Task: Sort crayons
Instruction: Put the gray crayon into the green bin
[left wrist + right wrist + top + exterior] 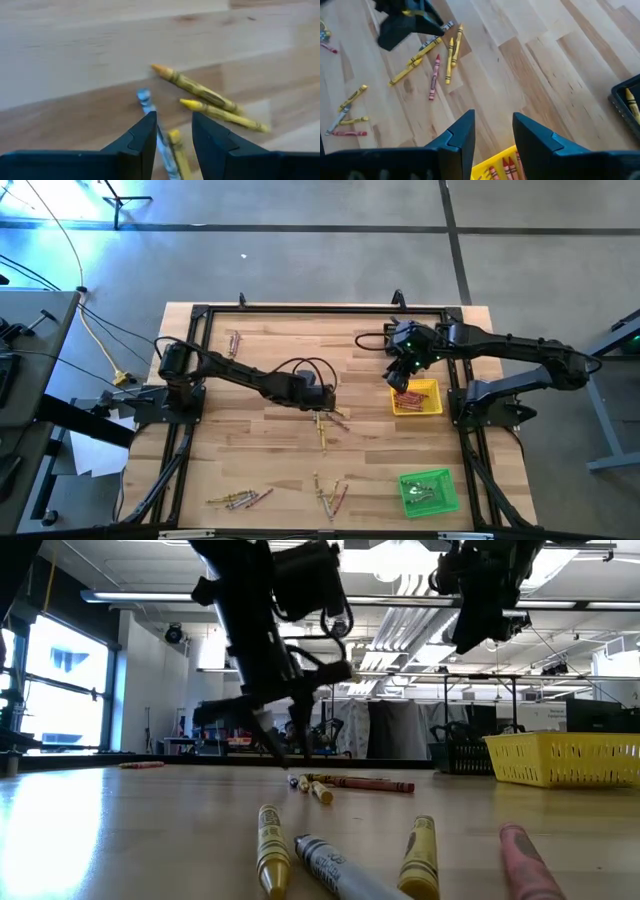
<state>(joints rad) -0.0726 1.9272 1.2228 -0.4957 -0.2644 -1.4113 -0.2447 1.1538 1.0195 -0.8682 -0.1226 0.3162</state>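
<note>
Left tool (172, 132) hangs open right over the mid-surface crayons (325, 423), lined up to pinch 1, while the right tool (492, 132) sits open and empty above the yellow tray (432, 408) holding reds.

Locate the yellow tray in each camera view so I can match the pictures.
High view: yellow tray right of centre, under the right end effector.
Low view: yellow tray at the right edge, on the table.
Left wrist view: not in it.
Right wrist view: only a corner at the bottom, red crayons inside.
Shared landmark: the crayon cluster below the left end effector.
</note>
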